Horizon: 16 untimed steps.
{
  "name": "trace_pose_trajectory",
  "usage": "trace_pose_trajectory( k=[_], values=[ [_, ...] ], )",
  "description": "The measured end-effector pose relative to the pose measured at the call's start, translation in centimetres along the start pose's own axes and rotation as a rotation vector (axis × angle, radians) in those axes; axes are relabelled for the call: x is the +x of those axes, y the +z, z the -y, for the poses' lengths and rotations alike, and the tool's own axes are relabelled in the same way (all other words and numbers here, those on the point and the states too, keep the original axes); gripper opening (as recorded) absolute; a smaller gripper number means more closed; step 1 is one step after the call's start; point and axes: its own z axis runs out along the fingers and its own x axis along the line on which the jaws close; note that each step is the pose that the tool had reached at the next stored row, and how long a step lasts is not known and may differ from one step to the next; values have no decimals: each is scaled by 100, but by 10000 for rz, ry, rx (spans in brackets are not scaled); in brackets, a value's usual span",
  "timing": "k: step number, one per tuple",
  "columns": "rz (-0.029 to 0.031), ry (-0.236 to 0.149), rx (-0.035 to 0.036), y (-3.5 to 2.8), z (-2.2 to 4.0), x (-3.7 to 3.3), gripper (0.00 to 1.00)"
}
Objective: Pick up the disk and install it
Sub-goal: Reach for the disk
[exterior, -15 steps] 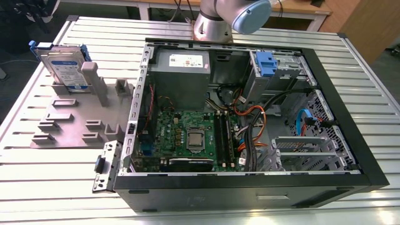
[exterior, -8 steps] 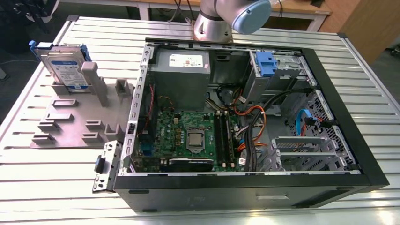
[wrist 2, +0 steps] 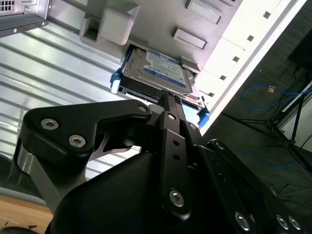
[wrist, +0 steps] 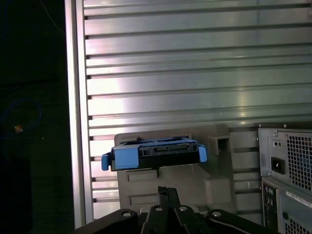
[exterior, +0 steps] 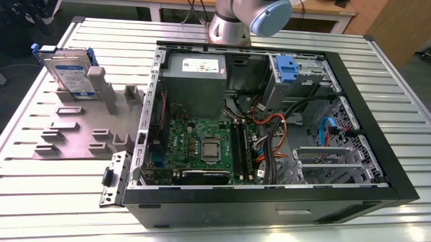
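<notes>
we see our tool [wrist: 166, 191], tips pressed together on nothing, just short of the blue-framed hard drive [wrist: 155, 153] standing on edge in the grey holder [wrist: 195, 180] on the desk [wrist: 195, 73].

Disk [wrist 2: 158, 73], label showing, blue bracket around it, slotted in grey holder [wrist 2: 146, 19]. Gripper [wrist 2: 166, 97] just beside disk's edge, fingers together; contact unclear. Ribbed table [wrist 2: 53, 73] beside holder.

Disk [exterior: 67, 70] standing in fixture [exterior: 75, 127], case [exterior: 269, 202] beside
</notes>
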Motion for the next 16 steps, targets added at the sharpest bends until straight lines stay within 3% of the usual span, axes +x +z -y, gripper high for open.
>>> trace_pose_trajectory(
  k=[13,16],
  values=[
    [0,0,0,1,-10,177,11],
    [-1,-2,0,1,-9,181,11]
  ],
)
